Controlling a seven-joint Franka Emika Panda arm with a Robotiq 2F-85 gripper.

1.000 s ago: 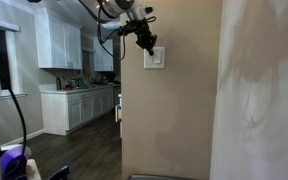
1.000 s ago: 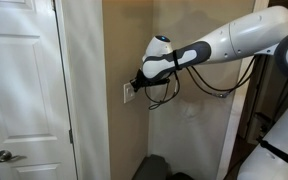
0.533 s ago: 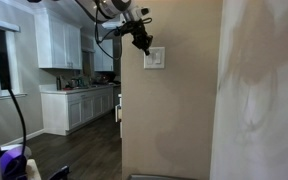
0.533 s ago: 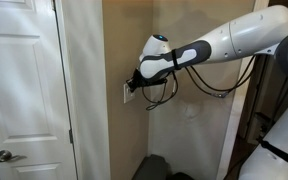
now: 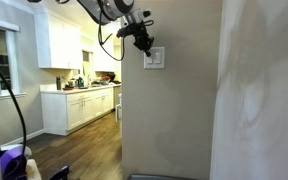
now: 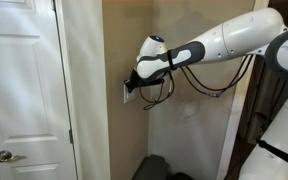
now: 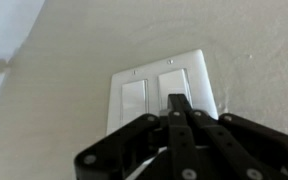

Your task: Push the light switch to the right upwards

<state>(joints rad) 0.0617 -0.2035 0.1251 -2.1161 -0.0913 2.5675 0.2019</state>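
Note:
The light switch plate (image 7: 162,88) is white with two rocker switches side by side, set in a beige wall. It shows in both exterior views (image 5: 155,58) (image 6: 128,94). My black gripper (image 7: 177,103) is shut, its two fingers pressed together, and the tips rest on the upper part of the left rocker. The right rocker is free. In an exterior view the gripper (image 5: 144,43) is at the plate's upper left edge; in an exterior view the gripper (image 6: 134,84) touches the plate from the right.
A white door (image 6: 19,90) with a knob stands beside the wall corner. A kitchen with white cabinets (image 5: 69,100) lies beyond the wall. A dark object (image 6: 154,168) sits on the floor below the arm.
The gripper has stayed at about the same height on the switch plate, and the arm has hardly moved. It stays shut against the plate.

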